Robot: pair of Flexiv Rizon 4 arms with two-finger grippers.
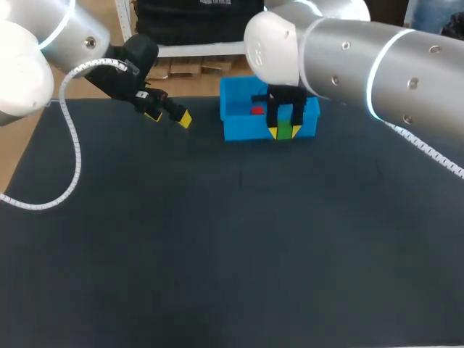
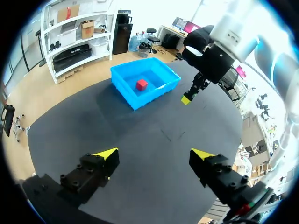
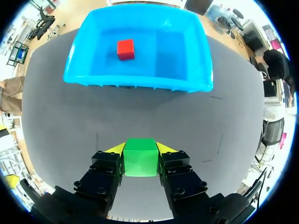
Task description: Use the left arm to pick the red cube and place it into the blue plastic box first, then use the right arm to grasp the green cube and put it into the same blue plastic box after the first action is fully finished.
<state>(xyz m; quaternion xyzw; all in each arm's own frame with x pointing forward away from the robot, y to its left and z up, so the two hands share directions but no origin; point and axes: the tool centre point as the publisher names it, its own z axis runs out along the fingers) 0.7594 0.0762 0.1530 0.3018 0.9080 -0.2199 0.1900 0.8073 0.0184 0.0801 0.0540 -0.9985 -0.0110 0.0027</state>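
Table (image 1: 217, 254): dark mat.
L gripper (image 2: 154, 155): fingers wide apart, nothing betw. them, over mat.
R gripper (image 3: 140, 148): fingers clamped on green cube (image 3: 139, 161), just short of box (image 3: 140, 84).
Box: blue, open top, far side of table.
Red cube (image 3: 125, 49): inside box, on floor.

Silver arms (image 1: 377, 65), glowing rings, white cable (image 1: 70, 145), yellow-tipped left tool (image 1: 169, 117), right tool (image 1: 285, 131)
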